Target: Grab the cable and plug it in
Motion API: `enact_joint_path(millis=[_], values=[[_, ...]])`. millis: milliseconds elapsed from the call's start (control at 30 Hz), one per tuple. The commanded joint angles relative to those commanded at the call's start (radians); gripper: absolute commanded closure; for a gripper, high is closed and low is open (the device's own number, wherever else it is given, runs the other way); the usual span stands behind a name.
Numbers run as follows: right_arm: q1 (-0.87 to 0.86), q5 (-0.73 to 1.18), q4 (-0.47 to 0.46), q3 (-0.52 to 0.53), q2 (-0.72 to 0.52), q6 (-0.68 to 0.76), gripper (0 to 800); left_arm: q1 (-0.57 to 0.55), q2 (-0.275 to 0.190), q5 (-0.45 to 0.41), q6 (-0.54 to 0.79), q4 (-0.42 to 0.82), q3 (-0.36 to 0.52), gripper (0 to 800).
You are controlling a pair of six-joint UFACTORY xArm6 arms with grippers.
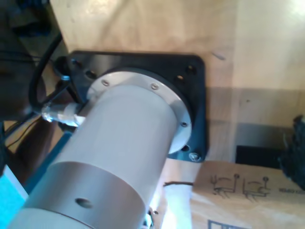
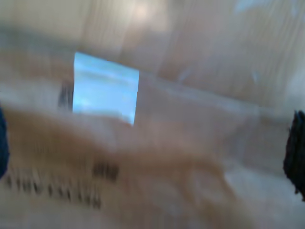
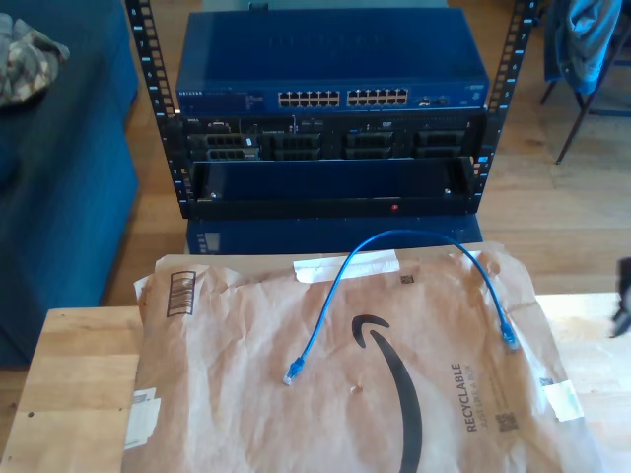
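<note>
The blue cable (image 3: 394,236) lies in a loop on a brown paper mailer (image 3: 246,394) in the exterior view. One clear plug (image 3: 290,377) rests near the mailer's middle, the other plug (image 3: 512,344) nearer the exterior view's right. Neither gripper touches it. My first gripper (image 1: 150,152) shows a dark finger (image 1: 296,143) at the picture's edge, over an arm's grey base (image 1: 128,129). My second gripper (image 2: 150,148) hangs over blurred brown paper (image 2: 181,157), its dark fingers (image 2: 296,152) far apart with nothing between them.
Behind the table stands a rack with a blue network switch (image 3: 335,79) and its row of ports (image 3: 340,99). A black mounting plate (image 1: 195,95) and thick black cables (image 1: 38,81) surround the arm base. A dark arm part (image 3: 623,296) shows at the exterior view's right edge.
</note>
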Motion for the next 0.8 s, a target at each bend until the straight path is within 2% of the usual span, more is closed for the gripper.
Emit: enact_joint_path(millis=[133, 233, 433, 533, 667, 800], values=[[0.229, 0.008, 0.000, -0.032, 0.034, 0.115, 6, -0.123, 0.008, 0.000, -0.097, -0.023, -0.006, 0], [0.361, -0.002, 0.000, -0.049, 0.080, 0.210, 6, -0.167, 0.014, 0.002, -0.135, -0.063, -0.008, 0], [0.520, -0.009, 0.002, -0.230, 0.292, 0.443, 4, -0.207, 0.054, 0.002, -0.164, -0.129, -0.038, 0], [0.565, -0.041, 0.002, -0.302, 0.365, 0.568, 4, -0.218, 0.080, 0.000, -0.176, -0.158, -0.054, 0], [0.578, -0.216, 0.000, -0.304, 0.381, 0.681, 4, -0.224, 0.094, 0.000, -0.213, -0.187, -0.077, 0], [0.578, -0.262, -0.002, -0.322, 0.437, 0.744, 4, -0.311, 0.141, -0.002, -0.321, -0.187, -0.120, 0]])
